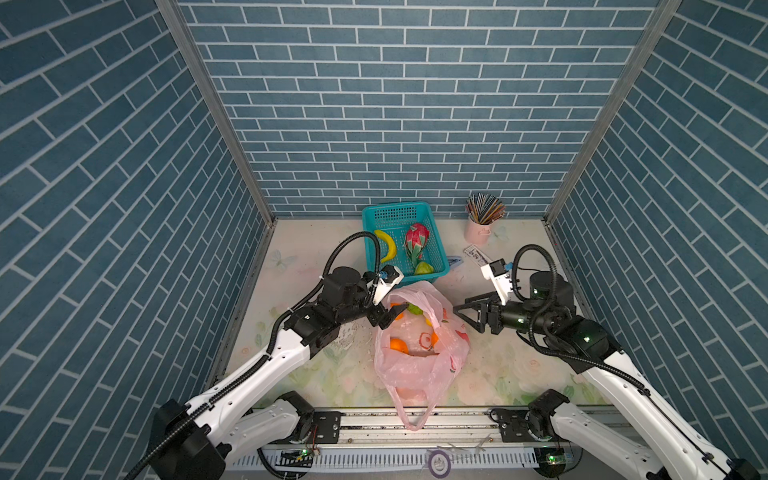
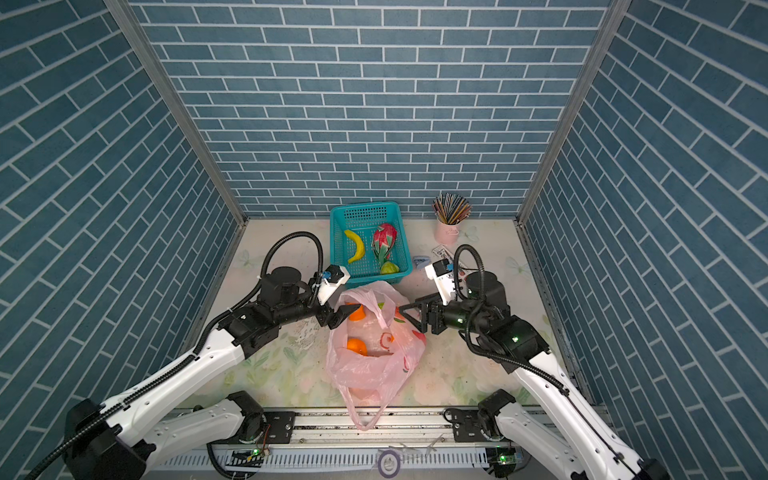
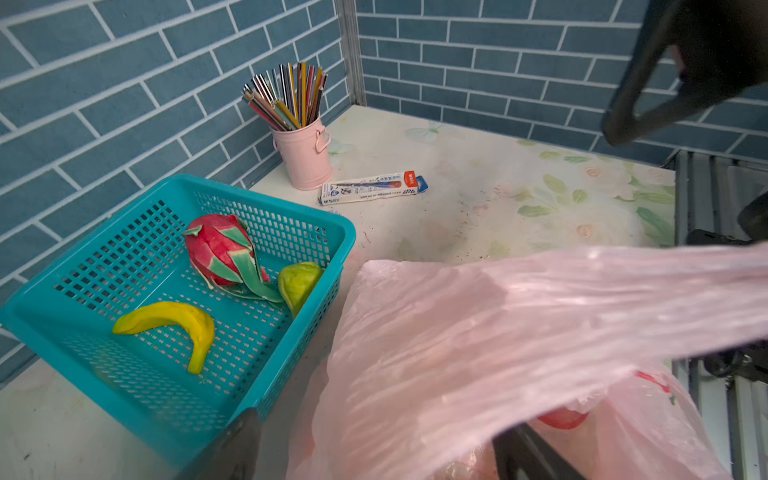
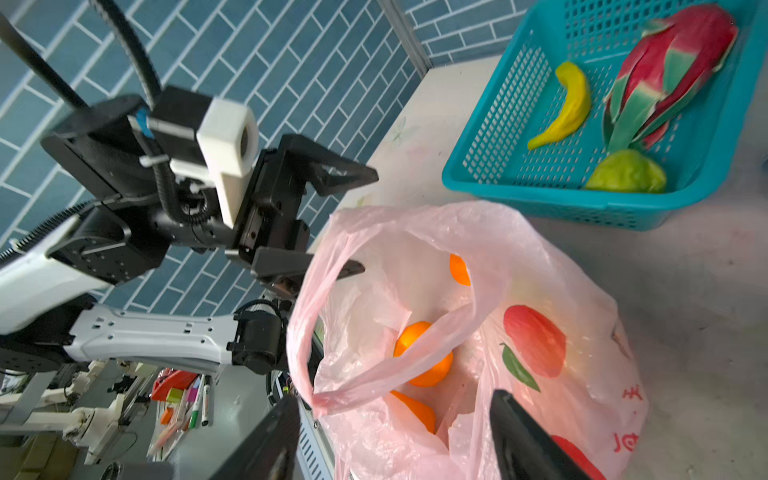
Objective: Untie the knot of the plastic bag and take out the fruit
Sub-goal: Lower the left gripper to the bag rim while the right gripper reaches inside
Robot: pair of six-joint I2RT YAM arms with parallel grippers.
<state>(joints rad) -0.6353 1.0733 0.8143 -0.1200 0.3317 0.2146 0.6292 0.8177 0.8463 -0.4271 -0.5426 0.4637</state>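
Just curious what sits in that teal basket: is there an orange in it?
No, the basket holds only a banana, a dragon fruit and a green fruit.

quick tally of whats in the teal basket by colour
yellow banana: 1
red-pink dragon fruit: 1
green fruit: 1
total in the teal basket: 3
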